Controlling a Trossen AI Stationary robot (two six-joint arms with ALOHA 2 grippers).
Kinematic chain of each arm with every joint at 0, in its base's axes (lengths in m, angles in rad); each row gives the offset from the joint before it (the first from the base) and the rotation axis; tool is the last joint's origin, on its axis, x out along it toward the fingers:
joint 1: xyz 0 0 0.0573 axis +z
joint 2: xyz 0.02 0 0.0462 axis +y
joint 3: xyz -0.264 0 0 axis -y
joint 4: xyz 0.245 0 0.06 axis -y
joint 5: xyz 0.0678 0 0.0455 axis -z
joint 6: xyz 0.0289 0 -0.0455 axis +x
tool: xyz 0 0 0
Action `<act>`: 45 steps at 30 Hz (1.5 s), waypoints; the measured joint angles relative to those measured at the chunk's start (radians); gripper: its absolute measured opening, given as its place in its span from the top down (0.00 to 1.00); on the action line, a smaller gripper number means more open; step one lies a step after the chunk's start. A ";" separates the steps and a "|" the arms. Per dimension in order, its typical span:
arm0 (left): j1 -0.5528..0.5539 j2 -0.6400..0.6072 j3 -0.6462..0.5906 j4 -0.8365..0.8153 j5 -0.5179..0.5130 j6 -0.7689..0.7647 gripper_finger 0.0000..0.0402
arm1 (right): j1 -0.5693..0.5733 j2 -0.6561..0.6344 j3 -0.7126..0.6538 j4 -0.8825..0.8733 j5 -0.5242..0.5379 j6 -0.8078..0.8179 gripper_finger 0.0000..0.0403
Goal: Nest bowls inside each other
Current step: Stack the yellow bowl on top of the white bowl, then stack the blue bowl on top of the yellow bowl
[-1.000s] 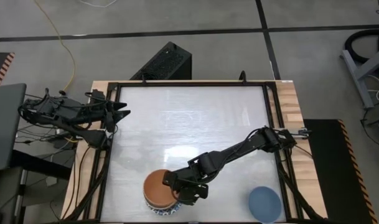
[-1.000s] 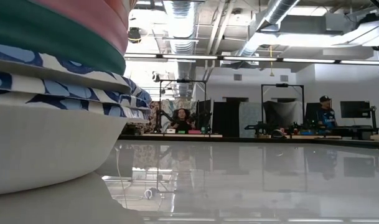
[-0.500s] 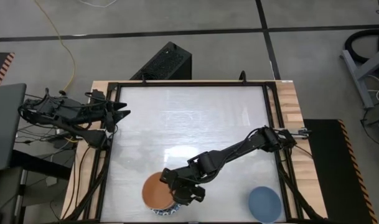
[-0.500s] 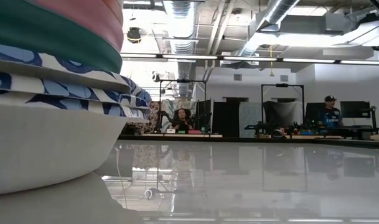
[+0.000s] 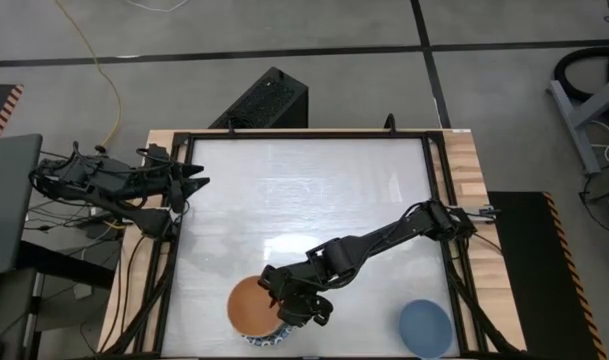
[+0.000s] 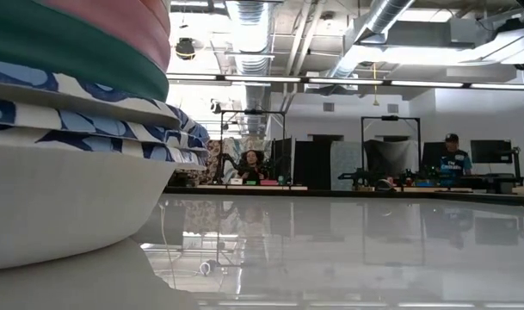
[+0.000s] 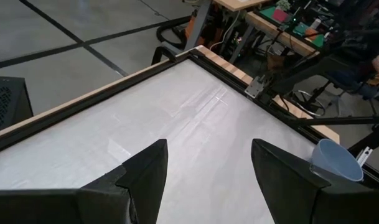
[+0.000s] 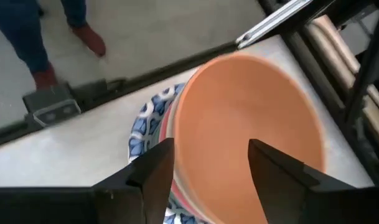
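An orange bowl [image 5: 250,307] sits nested on top of a stack of bowls at the table's near edge. Under it show a pink rim [image 8: 170,134] and blue-patterned white rims [image 8: 144,121]. The low view shows the stack's white [image 6: 64,202], green [image 6: 72,47] and pink [image 6: 124,10] bowls from the side. My right gripper [image 8: 208,171] hangs open just above the orange bowl's right rim, touching nothing. A blue bowl [image 5: 425,327] stands alone at the near right. My left gripper [image 7: 208,171] waits open at the table's left edge.
A black frame [image 5: 304,133] runs round the white table top. The middle and far part of the table [image 5: 314,200] is bare. Beyond the near edge, the right wrist view shows a person's legs and shoes [image 8: 83,34]. People sit at benches far behind the table [image 6: 253,164].
My right gripper has opened and let go of the orange bowl. It has risen slightly and rolled at the wrist. The orange bowl has settled a little toward the table's left, into the stack.
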 joint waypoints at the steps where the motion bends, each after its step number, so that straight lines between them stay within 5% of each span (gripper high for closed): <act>1: 0.000 0.000 0.000 0.000 0.002 0.000 0.45 | 0.000 -0.004 0.000 0.000 -0.001 0.006 0.45; 9: 0.000 0.000 0.000 -0.006 0.014 0.000 0.45 | -0.014 -0.016 0.001 -0.071 0.003 0.118 0.49; 16: 0.000 0.000 0.000 -0.007 0.037 0.000 0.45 | -0.040 -0.015 0.000 -0.555 0.003 0.740 0.51; 19: 0.000 0.000 0.000 -0.014 0.037 0.000 0.45 | -0.031 -0.015 -0.025 -0.698 -0.001 0.846 0.52; 26: 0.000 0.000 0.000 -0.025 0.044 -0.004 0.45 | 0.076 -0.181 -0.190 -0.604 0.049 0.997 0.57; 32: 0.000 0.000 0.000 -0.029 0.035 -0.001 0.45 | 0.185 -0.444 -0.530 -0.592 0.248 1.415 0.61; 39: 0.000 0.000 0.000 -0.029 0.034 0.000 0.45 | 0.358 -0.717 -0.910 -0.388 0.110 1.885 0.60; 45: 0.000 0.000 0.000 -0.028 0.024 0.000 0.45 | 0.478 -0.812 -1.091 -0.263 0.106 2.041 0.57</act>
